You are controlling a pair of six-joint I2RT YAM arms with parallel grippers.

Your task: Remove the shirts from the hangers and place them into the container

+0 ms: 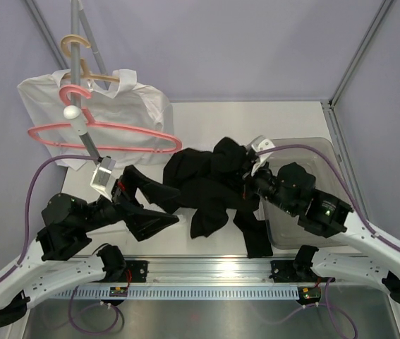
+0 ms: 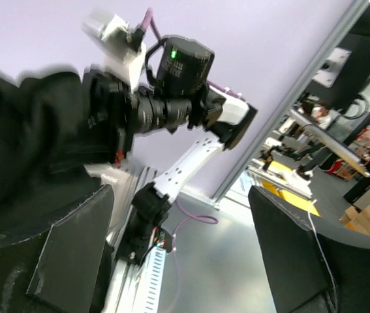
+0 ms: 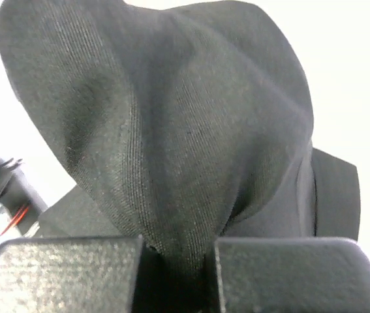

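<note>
Right jaws tight on black shirt [image 3: 171, 130]; left jaws wide apart, left arm [image 1: 80, 219] outstretched.

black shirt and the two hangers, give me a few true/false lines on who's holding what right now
1. The right end effector is pinched shut on the black shirt. True.
2. The left end effector is clamped on the black shirt. False: its fingers stand wide apart with nothing between them.
3. The white shirt hangs on the tan hanger. True.
4. The pink hanger carries the black shirt. False: the pink hanger is bare, and the black shirt is held up in the air by the right gripper.
</note>
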